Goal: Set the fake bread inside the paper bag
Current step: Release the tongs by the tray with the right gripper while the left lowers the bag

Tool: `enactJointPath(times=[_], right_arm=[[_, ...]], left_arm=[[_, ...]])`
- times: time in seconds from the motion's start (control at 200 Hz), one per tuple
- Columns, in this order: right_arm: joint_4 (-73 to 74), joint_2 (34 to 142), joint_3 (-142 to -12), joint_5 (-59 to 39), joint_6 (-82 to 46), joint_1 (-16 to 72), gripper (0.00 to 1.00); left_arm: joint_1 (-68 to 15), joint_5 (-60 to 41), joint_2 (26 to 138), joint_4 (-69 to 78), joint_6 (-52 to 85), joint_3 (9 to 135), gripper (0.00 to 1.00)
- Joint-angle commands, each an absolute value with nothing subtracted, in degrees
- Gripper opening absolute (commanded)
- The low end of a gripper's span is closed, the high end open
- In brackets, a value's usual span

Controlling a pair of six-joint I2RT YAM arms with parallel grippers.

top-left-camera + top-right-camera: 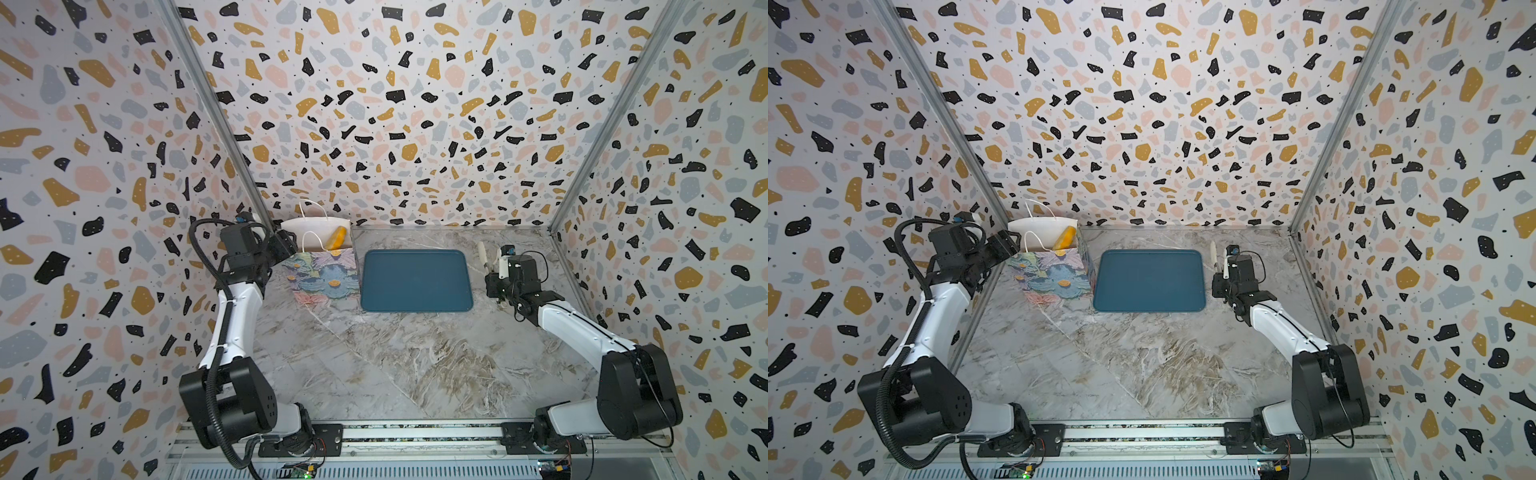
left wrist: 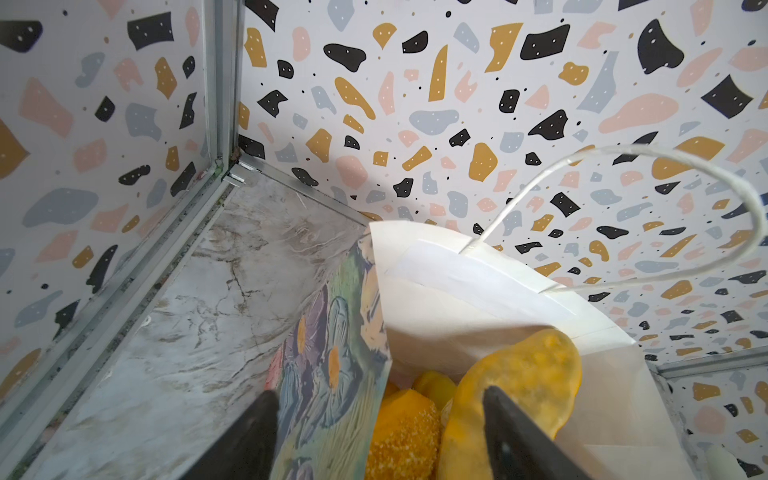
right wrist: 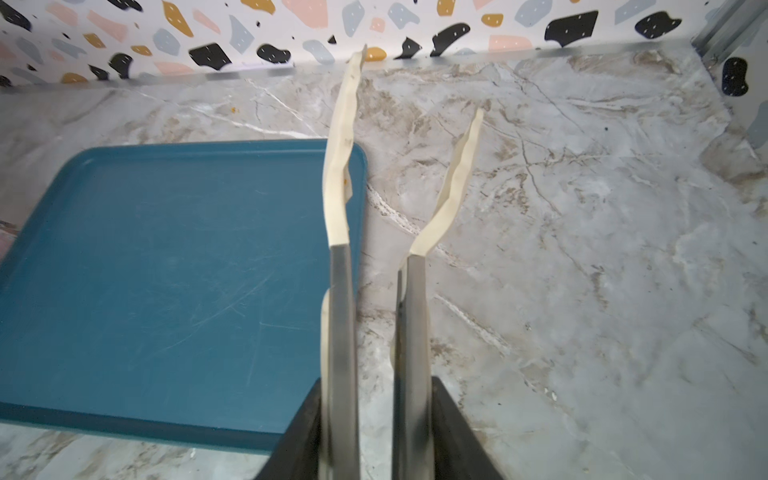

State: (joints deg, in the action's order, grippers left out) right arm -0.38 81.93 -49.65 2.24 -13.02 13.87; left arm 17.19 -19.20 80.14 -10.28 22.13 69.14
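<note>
The bread [image 2: 519, 386] is lying in the bag [image 2: 457, 291] and the tray [image 3: 166, 270] is sitting bare, so the task is looking all but done, with the left tool [image 2: 380, 392] gaping wide across the bag's wall and the right tool [image 3: 376, 384] gripping empty tongs [image 3: 343, 311].

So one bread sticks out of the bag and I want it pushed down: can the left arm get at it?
Probably yes. The left gripper hangs open at the paper bag's mouth, the bread beside one finger, uncovered. Its other finger sits outside the bag wall, so it must shift inward.
</note>
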Motion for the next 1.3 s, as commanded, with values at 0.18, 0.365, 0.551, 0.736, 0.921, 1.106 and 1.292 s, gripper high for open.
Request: enactJointPath(times=[0.18, 0.365, 0.551, 0.736, 0.921, 1.106, 1.292], right_arm=[[0.7, 88.9, -53.3, 5.1, -9.1, 12.4, 0.39], [0.6, 93.5, -55.4, 5.1, -8.2, 10.7, 0.4], [1.1, 96.5, -56.3, 5.4, -7.6, 9.2, 0.4], [2.0, 98.3, -57.1, 6.1, -7.6, 8.0, 0.4], [2.6, 101.4, -58.6, 6.1, -7.4, 7.3, 0.43], [2.7, 103.8, -59.2, 7.8, -6.5, 7.3, 0.49], [1.7, 103.1, -58.9, 7.8, -7.3, 7.3, 0.61]], left_arm=[[19.1, -14.3, 76.3, -10.2, 22.1, 69.8, 1.0], [19.4, -9.2, 75.3, -11.0, 22.6, 69.6, 1.0], [19.5, -8.4, 74.8, -10.6, 22.9, 69.2, 1.0], [19.6, -8.5, 74.6, -10.0, 22.9, 68.8, 1.0], [19.6, -8.9, 74.9, -9.8, 23.1, 68.7, 0.99], [19.6, -9.1, 73.6, -7.6, 23.4, 67.6, 1.0], [19.6, -7.8, 73.8, -8.2, 23.8, 67.9, 1.0]])
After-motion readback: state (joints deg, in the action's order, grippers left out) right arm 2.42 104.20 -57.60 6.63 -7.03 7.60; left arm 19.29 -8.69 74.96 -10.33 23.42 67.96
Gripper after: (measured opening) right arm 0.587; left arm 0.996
